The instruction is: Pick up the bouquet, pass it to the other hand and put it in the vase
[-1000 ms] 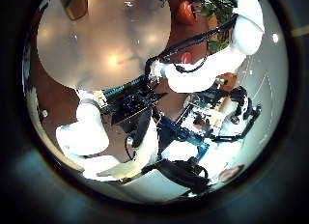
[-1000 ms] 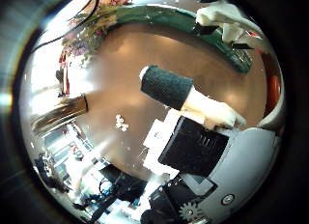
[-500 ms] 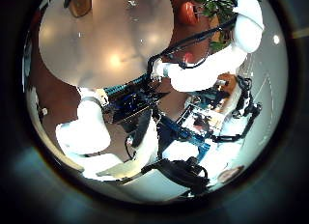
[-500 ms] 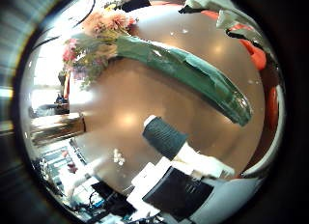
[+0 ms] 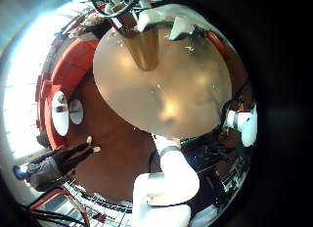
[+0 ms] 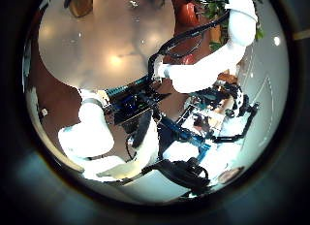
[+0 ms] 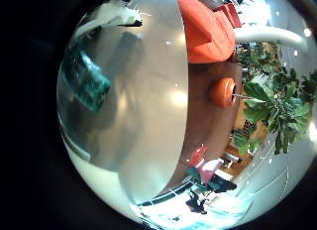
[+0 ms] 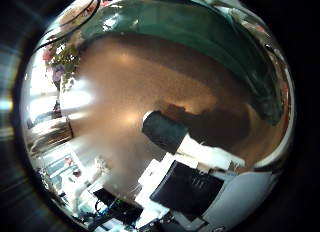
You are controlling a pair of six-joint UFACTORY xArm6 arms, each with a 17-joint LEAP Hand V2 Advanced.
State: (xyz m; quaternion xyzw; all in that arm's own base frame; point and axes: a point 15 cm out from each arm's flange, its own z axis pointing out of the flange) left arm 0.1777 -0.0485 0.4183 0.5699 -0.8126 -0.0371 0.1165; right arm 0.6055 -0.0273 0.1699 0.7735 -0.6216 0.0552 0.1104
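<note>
bouquet (image 8: 200, 37) — nearer the right palm now

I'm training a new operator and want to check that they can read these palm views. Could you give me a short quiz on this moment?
1. True or false: the bouquet already stands in the vase.
2. Whose palm is close over the bouquet? A) the left hand B) the right hand C) neither
3. Fill in: the bouquet's wrap lies on the ____.

Key
1. False: the bouquet lies flat, apart from the vase.
2. B: the wrap fills much of the right thumb side palm view.
3. table
</note>
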